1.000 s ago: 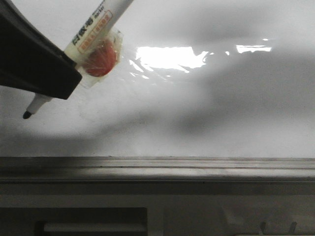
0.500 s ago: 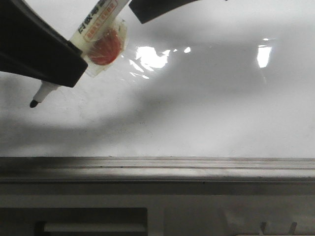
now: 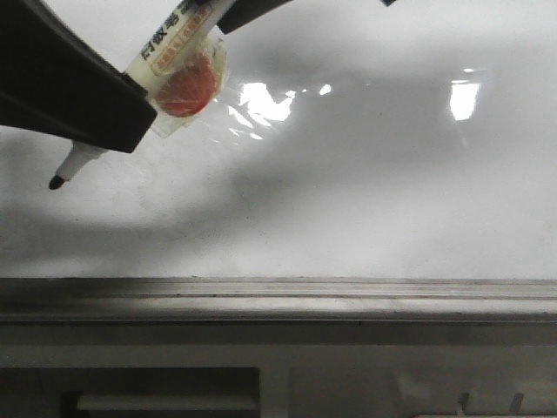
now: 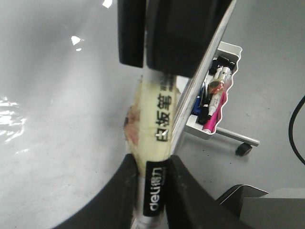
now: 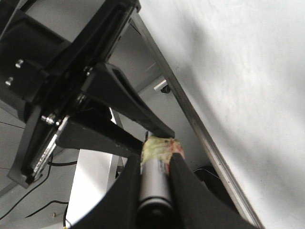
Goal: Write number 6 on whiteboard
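Observation:
The whiteboard [image 3: 365, 200] is glossy white with faint grey smudges and glare; no black line of a number 6 shows on it. My left gripper [image 3: 130, 91] is shut on a white marker [image 3: 165, 48], which has a taped red patch [image 3: 184, 83]. Its black tip [image 3: 57, 181] points down-left, at or just off the board. My right gripper [image 3: 248, 10] is at the marker's upper end. In the left wrist view my left gripper [image 4: 153, 191] clamps the marker [image 4: 161, 119]. In the right wrist view my right gripper [image 5: 155, 171] is shut round its grey rear end [image 5: 155, 188].
A grey metal ledge [image 3: 278, 296] runs along the board's lower edge. In the left wrist view a white tray [image 4: 228, 50] with several markers stands beside the board, on a wheeled stand over a grey floor.
My right gripper has come in from the top and closed on the marker's upper end. The marker and my left gripper have risen slightly. The glare on the board has shifted.

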